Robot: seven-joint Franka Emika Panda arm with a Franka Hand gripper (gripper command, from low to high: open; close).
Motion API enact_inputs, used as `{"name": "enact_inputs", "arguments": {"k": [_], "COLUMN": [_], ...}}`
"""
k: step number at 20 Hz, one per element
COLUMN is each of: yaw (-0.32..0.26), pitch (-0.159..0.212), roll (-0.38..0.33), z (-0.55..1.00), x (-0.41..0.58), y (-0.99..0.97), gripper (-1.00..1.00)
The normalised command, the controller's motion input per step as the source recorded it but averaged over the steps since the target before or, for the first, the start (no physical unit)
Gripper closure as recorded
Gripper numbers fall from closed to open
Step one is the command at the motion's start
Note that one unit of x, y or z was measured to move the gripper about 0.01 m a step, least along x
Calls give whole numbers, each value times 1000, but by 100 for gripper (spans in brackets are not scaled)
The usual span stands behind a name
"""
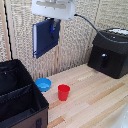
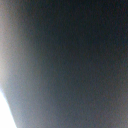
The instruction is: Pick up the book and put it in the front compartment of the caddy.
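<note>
High above the table, the half-hidden hand (image 1: 52,25) seemingly grips the hanging book (image 1: 44,38).

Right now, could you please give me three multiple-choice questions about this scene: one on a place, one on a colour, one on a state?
1. Where is the book?
A. lying on the table
B. hanging in the air under the gripper
C. inside the caddy

2. What colour is the cup?
A. red
B. green
C. white

3. How is the cup?
A. tipped over
B. upside down
C. upright

Answers: 1 B, the book is clear above the table; 2 A, it is plainly red; 3 C, its opening faces up.
</note>
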Motion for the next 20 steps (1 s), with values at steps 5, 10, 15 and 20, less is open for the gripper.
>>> {"name": "enact_inputs", "arguments": {"k": [5, 10, 15, 20], "yaw": [-117, -120, -128, -105], "pitch": [2, 17, 12, 0], "roll": [0, 0, -12, -37], "z": [158, 66, 29, 2], "x": [-90, -50, -26, -94], "y": [724, 734, 751, 799], "gripper": [100, 100, 100, 100]}}
